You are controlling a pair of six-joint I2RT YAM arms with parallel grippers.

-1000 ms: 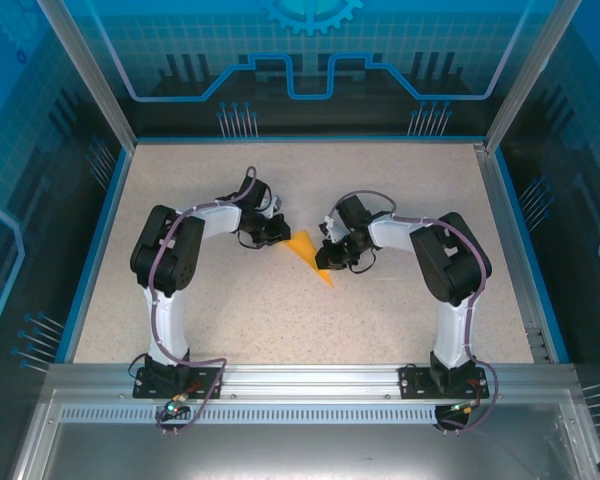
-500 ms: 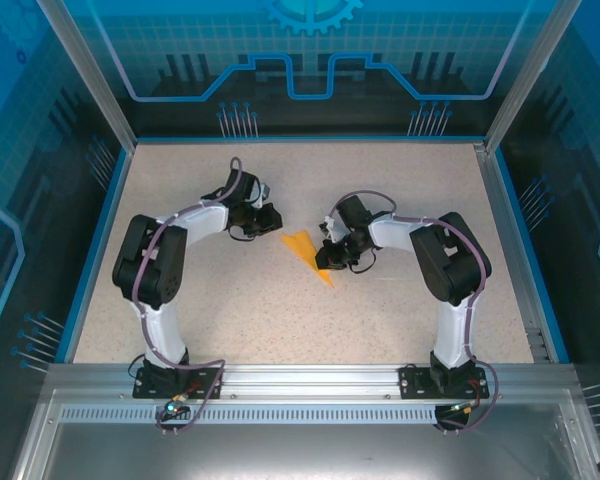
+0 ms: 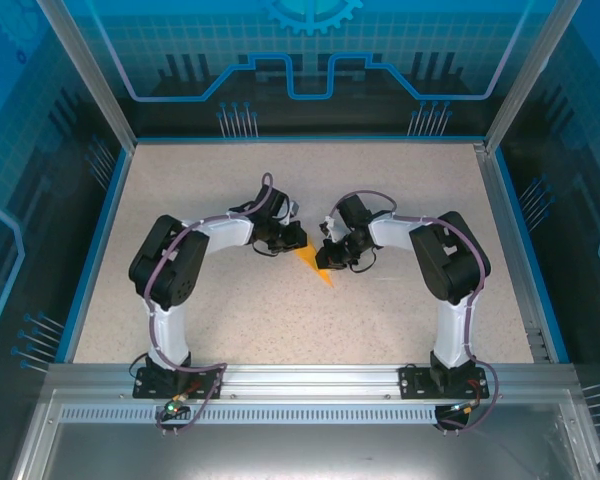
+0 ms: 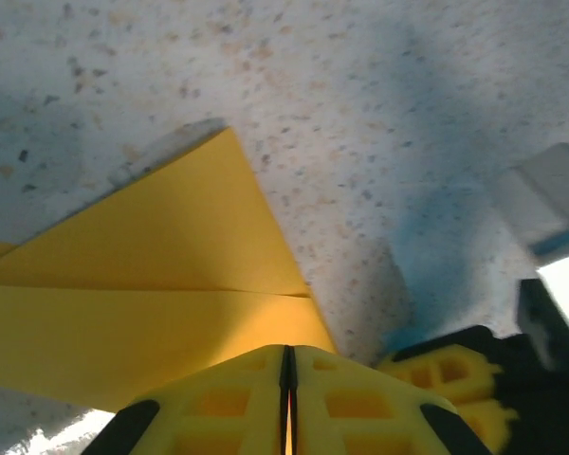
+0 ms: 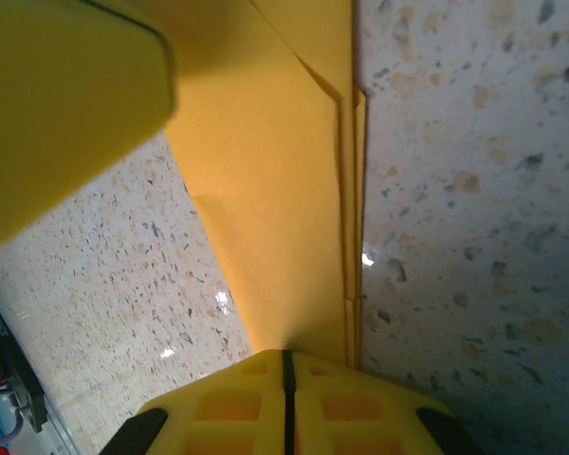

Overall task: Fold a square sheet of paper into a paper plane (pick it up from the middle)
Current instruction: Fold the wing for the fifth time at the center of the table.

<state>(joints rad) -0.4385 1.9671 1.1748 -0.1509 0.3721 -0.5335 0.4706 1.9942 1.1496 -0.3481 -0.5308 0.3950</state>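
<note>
The paper plane is lying flat on the table between the claws. The left gripper, fingers slightly open, is sitting at its wide end, and the right gripper, fingers pressed together, is sitting at its folded edge.

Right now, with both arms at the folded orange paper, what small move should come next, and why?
Probably slide the left fingers along the crease of the paper plane to flatten it: the left pair is nearly shut over it, and the right fingers seem to pin its layered edge.
</note>
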